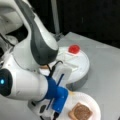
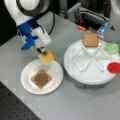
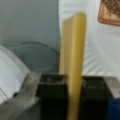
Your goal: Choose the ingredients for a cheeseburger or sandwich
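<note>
My gripper (image 2: 43,52) is shut on the yellow cheese square (image 2: 46,57), which hangs tilted above the far rim of the white plate (image 2: 27,69). In the wrist view the cheese square (image 3: 72,55) stands edge-on between the two black fingers (image 3: 51,95). On the plate lies a tan bread square with the brown round patty (image 2: 41,78) on top, the patty (image 1: 81,111) showing in both front views. In the segmented tray (image 2: 82,75) are a bread square (image 2: 90,39), a green piece (image 2: 111,48) and a red disc (image 2: 114,67). The gripper shows below the arm in a front view where the red disc (image 1: 74,48) shows.
An orange item (image 2: 81,28) and dark equipment (image 2: 92,17) lie behind the tray at a front view's top. A dark perforated mat (image 2: 17,107) borders the grey table at the bottom left. The robot's white arm (image 1: 35,50) fills much of a front view's left.
</note>
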Tool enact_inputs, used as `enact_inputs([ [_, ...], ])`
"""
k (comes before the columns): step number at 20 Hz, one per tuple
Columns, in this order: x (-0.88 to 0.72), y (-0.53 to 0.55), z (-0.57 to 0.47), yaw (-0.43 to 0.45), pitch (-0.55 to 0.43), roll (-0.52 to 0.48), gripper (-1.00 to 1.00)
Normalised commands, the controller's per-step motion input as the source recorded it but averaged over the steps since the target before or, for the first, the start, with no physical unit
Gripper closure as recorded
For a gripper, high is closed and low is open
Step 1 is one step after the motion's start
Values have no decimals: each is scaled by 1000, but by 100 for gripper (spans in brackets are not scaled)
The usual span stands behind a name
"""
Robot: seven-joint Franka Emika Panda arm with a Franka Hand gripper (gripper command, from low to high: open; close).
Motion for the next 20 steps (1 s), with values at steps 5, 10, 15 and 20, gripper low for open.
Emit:
enact_inputs([
  [5,573,-275,-259,363,-46,205,100],
  [10,440,-193,-128,238,-37,252,100],
  [15,366,-96,-50,156,-44,302,100],
  [20,291,-102,-28,126,-54,314,100],
])
